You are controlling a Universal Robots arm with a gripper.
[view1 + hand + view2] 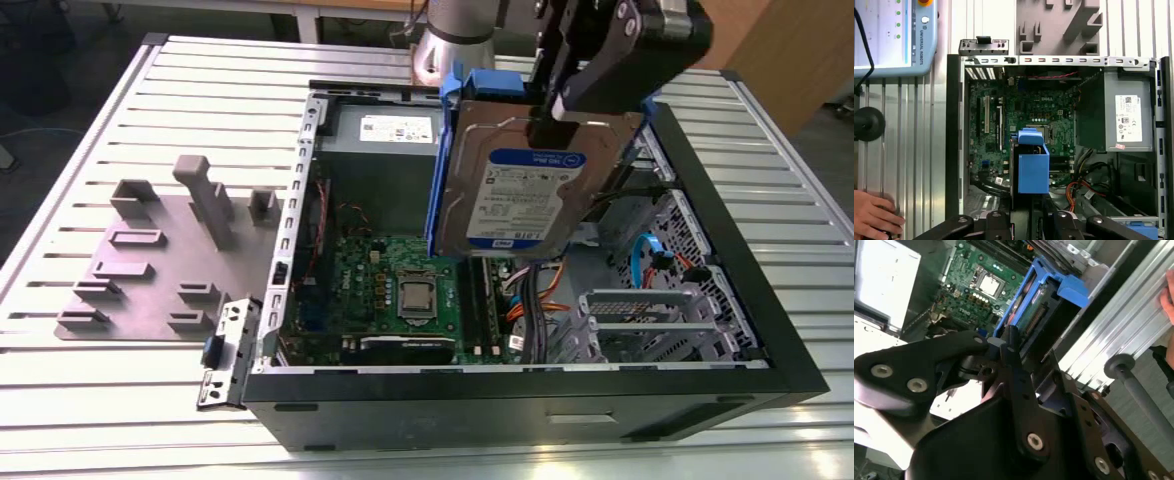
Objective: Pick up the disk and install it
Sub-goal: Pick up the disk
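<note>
Standing at the far edge of the slatted aluminium tabletop (120,410), I note the open black computer case (534,390) lying on its side. A grey moulded fixture plate (140,275) sits beside it, toward the tabletop's edge at the exterior view's left. Inside the case lies the green motherboard (400,285). Over the case's open side the disk (527,190) hangs upright, label outward, framed by its blue carrier (445,170). The gripper (567,112) has its jaws clamped narrowly across the disk's upper end.

Judgement: the drive is dense, rigid and smooth-faced, so it is liable to slip and will not tolerate knocks. The flat metal faces are the sound hold, since the plastic carrier would flex.

Farthest off in the exterior view, at the case's rear, sits the grey power supply (380,130).
</note>
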